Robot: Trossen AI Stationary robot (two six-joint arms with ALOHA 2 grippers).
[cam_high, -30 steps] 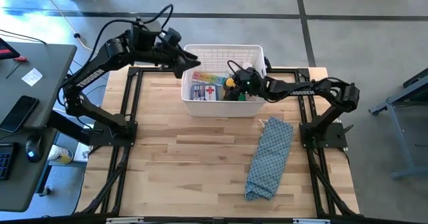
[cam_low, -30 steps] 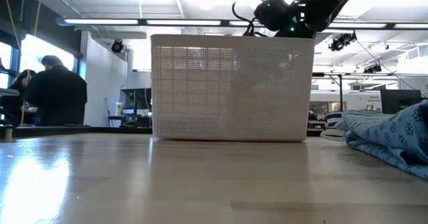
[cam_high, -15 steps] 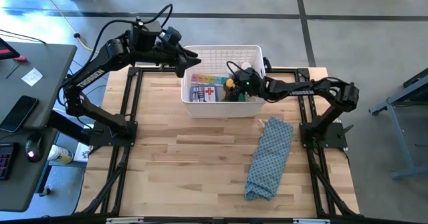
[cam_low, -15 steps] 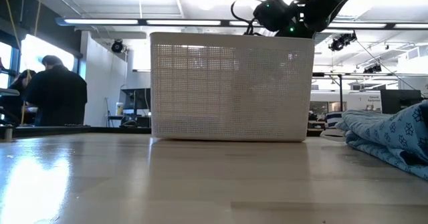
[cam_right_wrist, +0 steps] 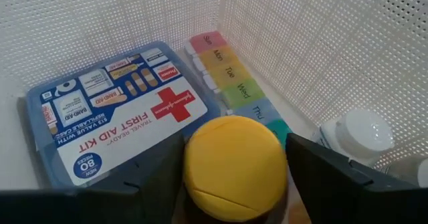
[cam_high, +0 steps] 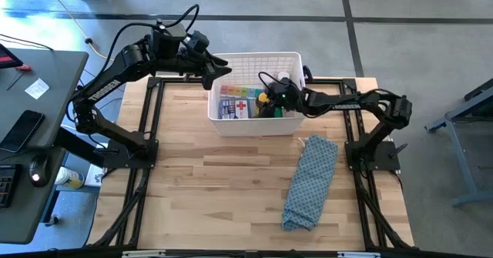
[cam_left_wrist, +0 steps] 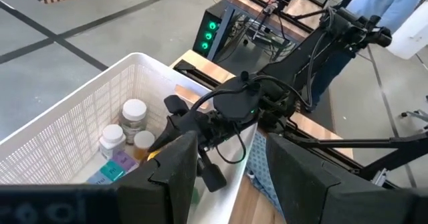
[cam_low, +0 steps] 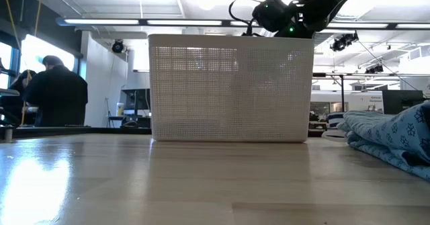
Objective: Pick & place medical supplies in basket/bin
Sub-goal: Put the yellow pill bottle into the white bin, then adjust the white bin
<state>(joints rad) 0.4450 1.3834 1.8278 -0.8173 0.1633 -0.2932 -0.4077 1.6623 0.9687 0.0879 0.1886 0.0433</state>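
Observation:
The white lattice basket (cam_high: 254,61) stands at the far middle of the table. In it lie the blue-white red-cross pack (cam_right_wrist: 120,117), the rainbow pill organiser (cam_right_wrist: 231,83) and white-capped bottles (cam_right_wrist: 361,134). My right gripper (cam_high: 266,100) reaches into the basket from the right, open around the round yellow tin (cam_right_wrist: 234,164) above the pack and the organiser. In the low view its fingers are hidden behind the basket wall (cam_low: 232,87). My left gripper (cam_high: 213,75) hangs open over the basket's far left corner, its fingers (cam_left_wrist: 180,170) touching nothing that shows. My right gripper is opening around the yellow tin at its round side wall (cam_right_wrist: 194,170), one dark finger (cam_right_wrist: 150,180) on each side. It comes slanting down from the table's right. The tin's lid faces the wrist camera. I cannot tell whether its underside rests on the things below.
The long blue patterned cloth (cam_high: 310,181) lies on the table near and right of the basket. Bare wood stretches across the near and left parts of the table (cam_high: 200,181). A person (cam_low: 57,91) stands in the room beyond the table.
My right gripper, opening around the tin, has edged toward the table's left inside the basket. The basket has slid a little toward the left with it.

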